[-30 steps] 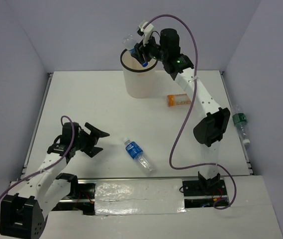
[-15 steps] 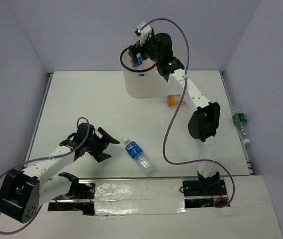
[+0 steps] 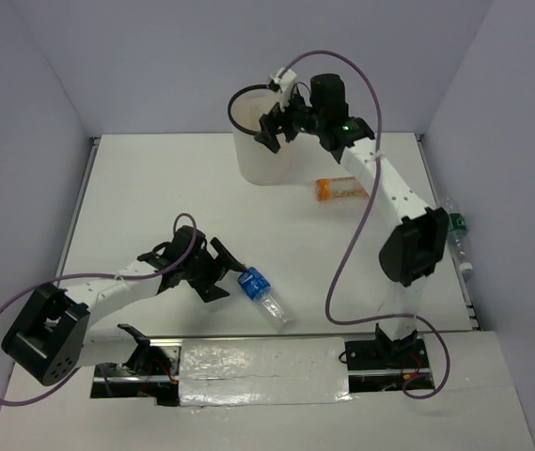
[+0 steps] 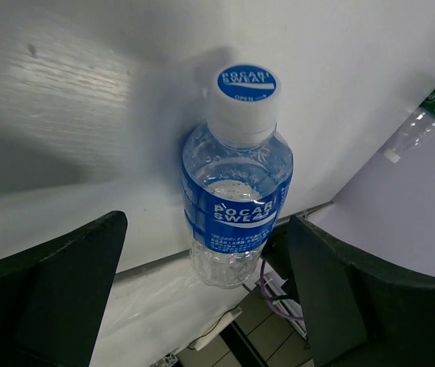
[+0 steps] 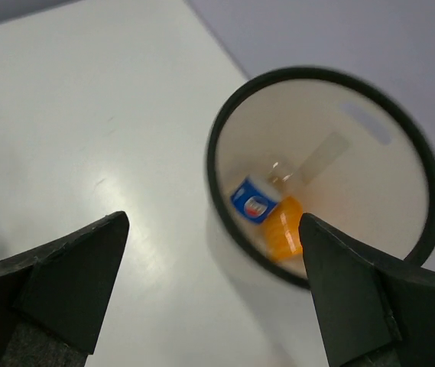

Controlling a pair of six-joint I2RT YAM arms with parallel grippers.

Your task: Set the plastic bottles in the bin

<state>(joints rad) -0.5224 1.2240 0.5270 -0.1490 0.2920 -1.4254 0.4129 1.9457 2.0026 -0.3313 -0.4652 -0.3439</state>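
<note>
Left jaws, released, are spread at the cap end of a clear blue-labelled bottle (image 4: 236, 199) laid near the desk's (image 3: 154, 188) near edge; right jaws, released and empty, are held by the bin (image 3: 248, 162) at the far edge, in which a second blue-labelled bottle (image 5: 254, 200) and an orange bottle (image 5: 284, 233) are seen.

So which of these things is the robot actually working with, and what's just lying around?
Job:
- bin
- loose blue bottle
- loose orange bottle
- binned blue bottle
- binned orange bottle

Lying about:
- green-label bottle, off at the right edge, seemingly not in play
- shiny strip along the near edge
</note>
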